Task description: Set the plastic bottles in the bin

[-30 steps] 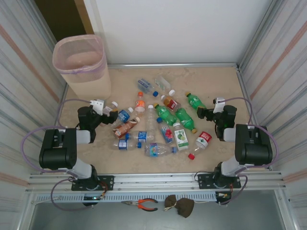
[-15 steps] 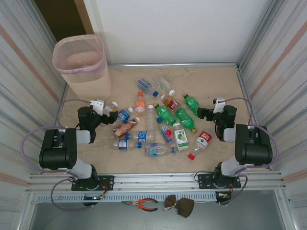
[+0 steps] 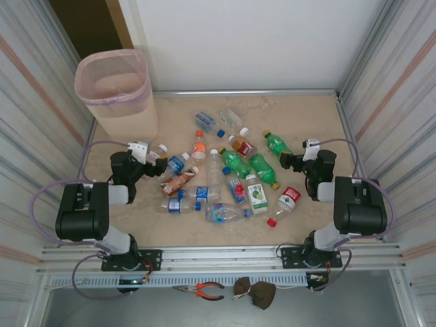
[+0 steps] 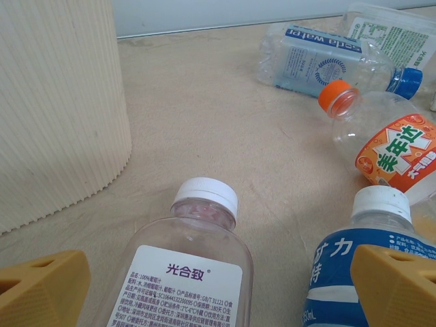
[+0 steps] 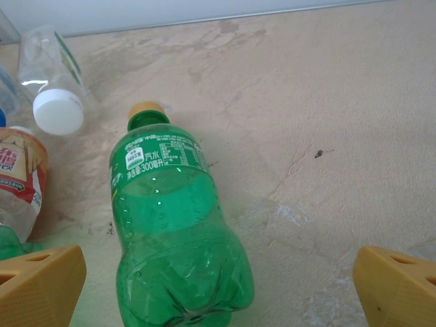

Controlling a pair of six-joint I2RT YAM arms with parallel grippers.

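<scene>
Straddles, with the left gripper [image 4: 218,286] spread wide and empty, a clear white-capped plastic bottle [image 4: 197,231] lying near the ribbed beige bin [image 4: 54,102], long axis straight ahead, cap pointing away. Sits nearer the bin than the right gripper [image 5: 218,286], likewise spread and empty about a green plastic bottle [image 5: 170,225].

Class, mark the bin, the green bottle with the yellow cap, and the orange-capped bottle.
bin [image 3: 129,122]: top external view, beige wall.
green bottle [image 5: 174,231]: right wrist view, mid-body.
orange-capped bottle [image 4: 338,97]: left wrist view, its cap.

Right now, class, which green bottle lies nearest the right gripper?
The green bottle straight ahead of the open right gripper, yellow cap pointing away; the other two lie further left in the pile.
</scene>
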